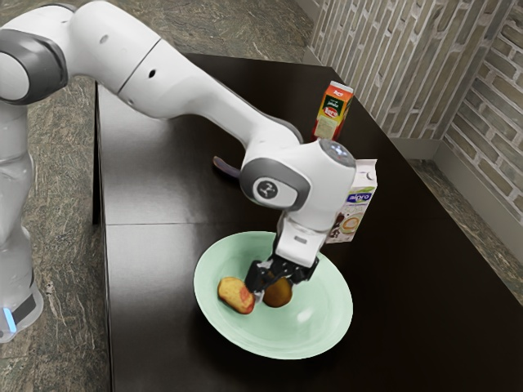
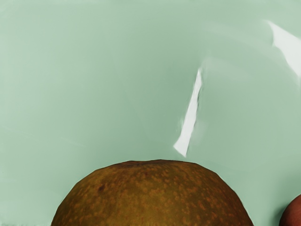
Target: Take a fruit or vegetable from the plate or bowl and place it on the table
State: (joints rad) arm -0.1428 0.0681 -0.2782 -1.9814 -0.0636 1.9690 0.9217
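Progress check, left to right:
- Bowl [image 1: 253, 335]: reached. Serves as landmark.
- Yellow fruit [image 1: 234, 293]: inside the bowl, toward the exterior view's left. Not placed out.
- Brown fruit [image 1: 279, 295]: inside the bowl, nearer the middle, at the gripper [image 1: 280, 282]. Treat as the probable pick.
- Gripper state: low over the bowl. Cannot tell how far open, nor whether closed on the brown fruit. Do not assume a hold.
- Done: approach, judging by position. Left: confirm the grip, lift above the bowl's rim, carry outside the bowl, lower to the table [image 1: 147, 278], release. Rate as an early stage, with 0 fruits on the table beside the bowl.

Parts count, left to right:
- Arm [image 1: 196, 90]: 1, reaching over the bowl.
- Bowl: 1.
- Dark item [image 1: 226, 167]: 1, beyond the bowl. Kind unclear.
- Fruits: 2, inside the bowl (1 yellow, 1 brown).
- Gripper: 1, over the bowl.
- Orange carton [image 1: 333, 111]: 1, upright, well beyond the bowl.
- White carton [image 1: 357, 204]: 1, upright, just beyond the bowl, toward the exterior view's right.
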